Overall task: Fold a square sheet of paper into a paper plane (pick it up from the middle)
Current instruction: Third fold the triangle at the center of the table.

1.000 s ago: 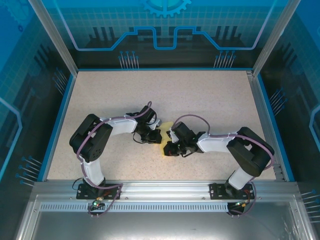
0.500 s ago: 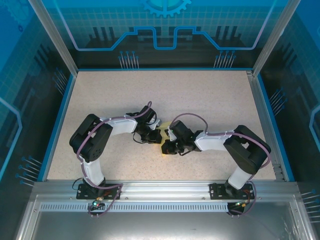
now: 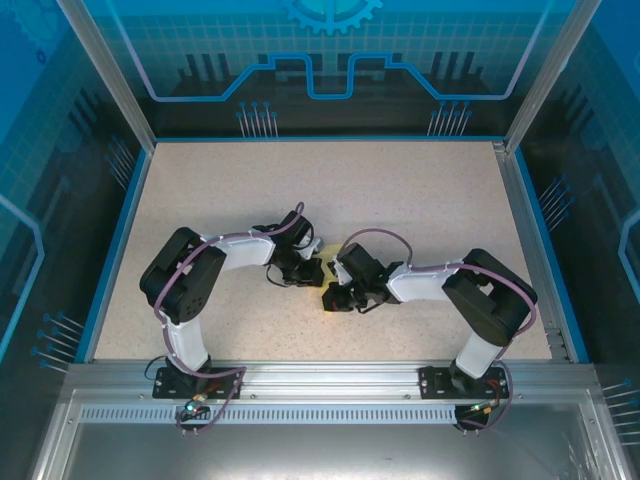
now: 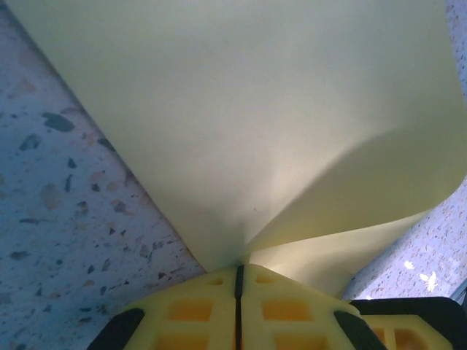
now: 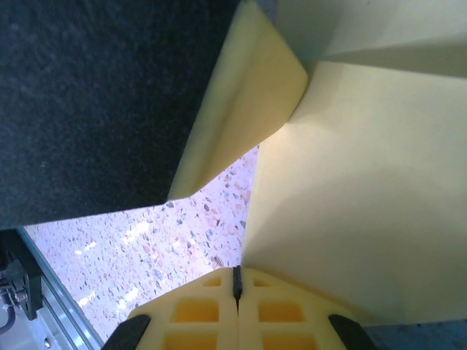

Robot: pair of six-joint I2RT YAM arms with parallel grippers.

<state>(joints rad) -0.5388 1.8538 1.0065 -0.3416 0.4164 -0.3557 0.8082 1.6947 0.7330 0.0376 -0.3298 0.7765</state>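
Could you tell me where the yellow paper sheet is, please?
In the top view, the thin yellow paper sheet is near the speckled table's middle, pinched between the left gripper on its left and the right gripper on its right.

A speckled beige table (image 3: pixel 400 190) with a blue rim (image 3: pixel 325 138) sits inside silver metal posts (image 3: pixel 105 75) and glowing blue wall panels (image 3: pixel 330 60). A slotted metal rail (image 3: pixel 330 412) runs along the near edge.

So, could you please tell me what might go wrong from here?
1. The left tool and right tool both pinch the thin yellow sheet of paper; pulling apart could tear it.
2. The sheet billows in loose curves, so pressing down may crease it crookedly.
3. The tools sit close together and might collide.
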